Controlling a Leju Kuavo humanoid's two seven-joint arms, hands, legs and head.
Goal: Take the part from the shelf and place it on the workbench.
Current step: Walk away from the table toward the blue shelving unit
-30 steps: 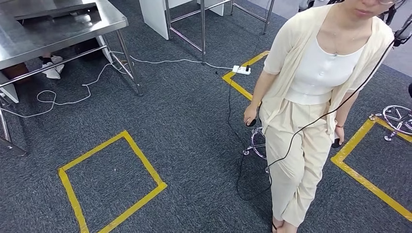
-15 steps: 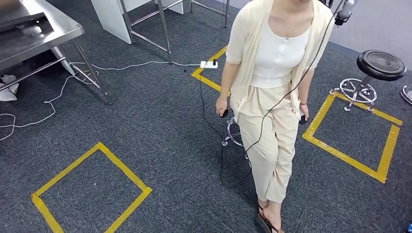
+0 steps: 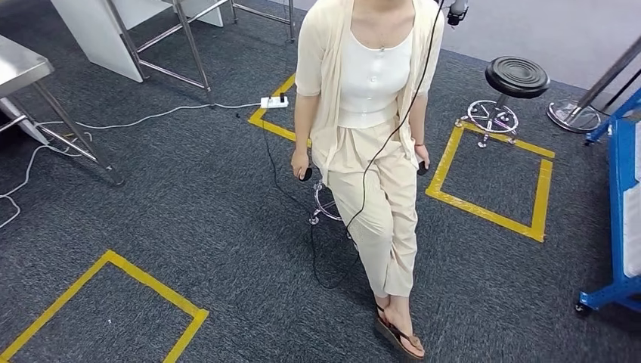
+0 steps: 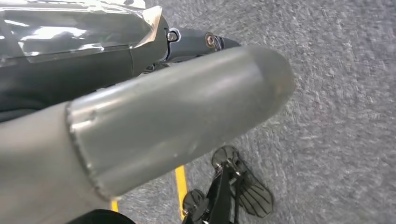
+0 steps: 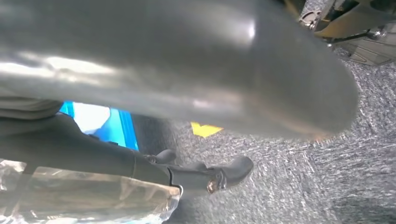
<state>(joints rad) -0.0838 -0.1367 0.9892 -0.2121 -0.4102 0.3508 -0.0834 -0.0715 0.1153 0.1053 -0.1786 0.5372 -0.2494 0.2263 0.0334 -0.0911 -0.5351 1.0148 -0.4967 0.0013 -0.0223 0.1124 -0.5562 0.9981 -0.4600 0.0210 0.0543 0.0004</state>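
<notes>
Head view: person in cream clothes (image 3: 368, 136) blocks my path; collision risk. Neither robot hand's state is readable.

person (image 3: 368, 113) on grey carpet (image 3: 189, 219), black stool (image 3: 516, 77) beside yellow floor tape (image 3: 491, 214)

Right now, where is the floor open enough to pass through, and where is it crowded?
Open carpet lies between the steel table leg and the yellow tape corner, and inside the taped square beside the black stool. The middle is crowded: a person, a trailing black cable, and a power strip.
</notes>
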